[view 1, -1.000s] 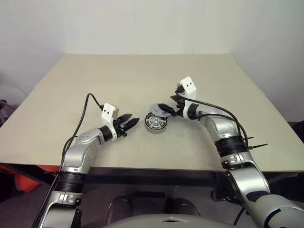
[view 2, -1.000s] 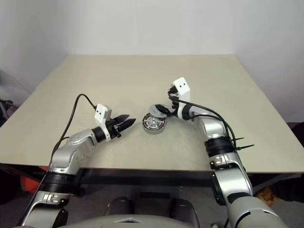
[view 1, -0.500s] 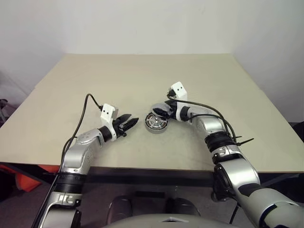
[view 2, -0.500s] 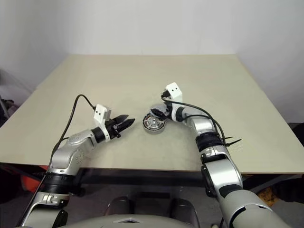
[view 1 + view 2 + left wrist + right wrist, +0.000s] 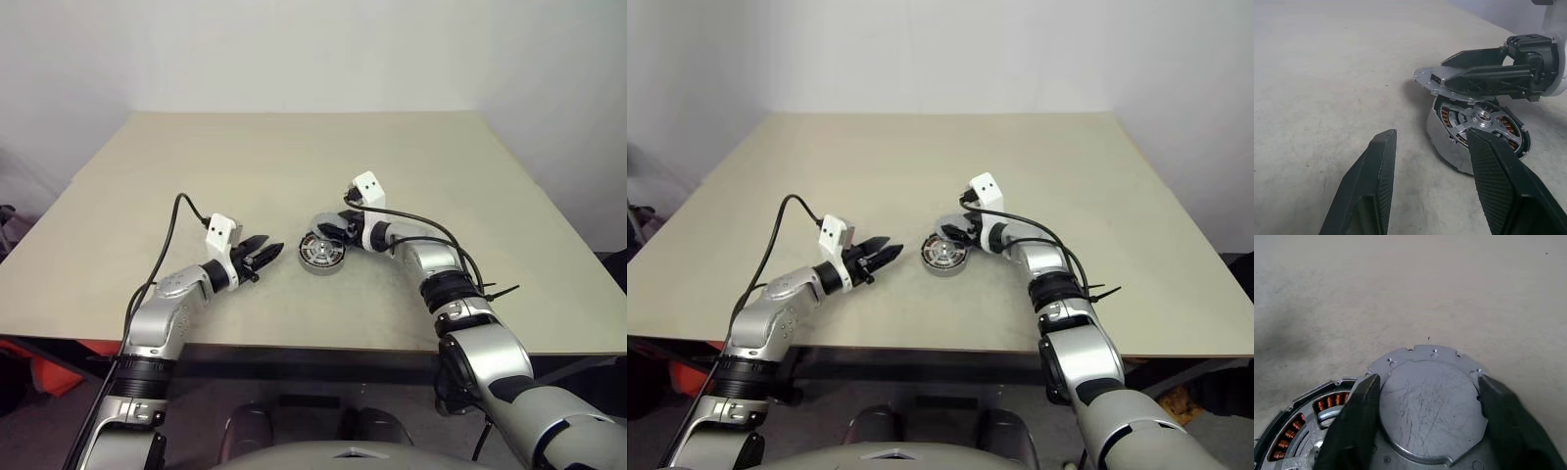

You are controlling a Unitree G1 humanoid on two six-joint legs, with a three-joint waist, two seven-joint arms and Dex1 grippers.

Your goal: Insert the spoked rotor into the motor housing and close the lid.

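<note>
Lowered, the right claw (image 5: 333,232) is now closing on the lid (image 5: 1442,81) lying tilted on the housing (image 5: 321,255), spoked wheel (image 5: 1483,119) inside; left claw (image 5: 266,253) open.

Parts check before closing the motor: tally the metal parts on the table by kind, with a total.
Motor housing with copper windings: 1
Spoked rotor, seated in the housing: 1
Lid, between the right gripper's fingers over the housing's edge: 1
Total: 3
</note>
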